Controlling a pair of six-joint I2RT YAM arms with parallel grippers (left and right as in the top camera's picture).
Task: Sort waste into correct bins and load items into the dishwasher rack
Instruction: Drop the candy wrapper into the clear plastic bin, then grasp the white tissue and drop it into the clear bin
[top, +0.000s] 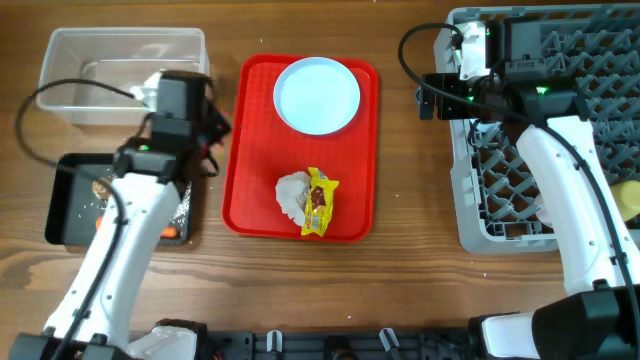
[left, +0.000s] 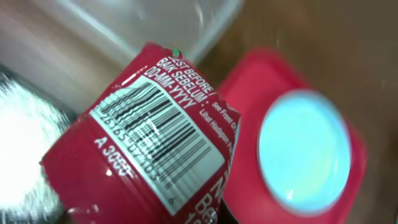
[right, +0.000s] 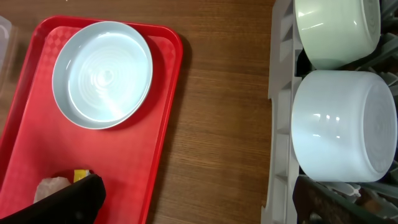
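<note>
My left gripper (top: 214, 126) is shut on a red snack wrapper (left: 143, 143) with a barcode, held above the table between the clear tub (top: 120, 60) and the red serving tray (top: 300, 230). The black tray (top: 62, 205) holds a carrot (top: 170, 232) and crumpled silver foil. A pale blue plate (top: 316, 95) sits at the serving tray's far end, with a white tissue (top: 293, 195) and a yellow wrapper (top: 320, 203) nearer. My right gripper (right: 199, 205) is open and empty by the left edge of the dishwasher rack (top: 560, 130), where two bowls (right: 339, 28) (right: 342, 130) stand.
A yellow cup (top: 628, 200) shows at the rack's right edge. A crumpled silver foil piece (top: 183, 205) lies on the black tray's right side. Bare wood table (right: 224, 112) lies between the serving tray and the rack.
</note>
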